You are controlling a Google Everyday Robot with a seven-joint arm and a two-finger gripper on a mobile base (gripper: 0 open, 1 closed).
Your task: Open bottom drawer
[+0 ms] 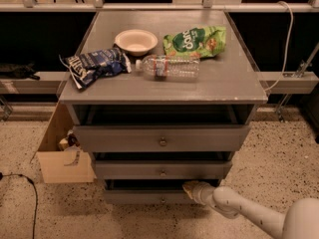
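Gray-painted wooden bottom drawer point(144, 197) has the cream gripper point(192, 188) at its upper right edge. Can't tell how the jaws stand, honestly.

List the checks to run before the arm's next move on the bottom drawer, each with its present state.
1. Right drawer targeted: ok. The gripper is at the top edge of the bottom drawer, right of its knob and below the middle drawer.
2. Hold on the drawer front: cannot tell.
3. Drawer's path over the floor: ok. The cardboard box stands left of the cabinet, not in front of it.
4. Load on top: not ok. The water bottle lies on its side and might roll if the cabinet jerks.
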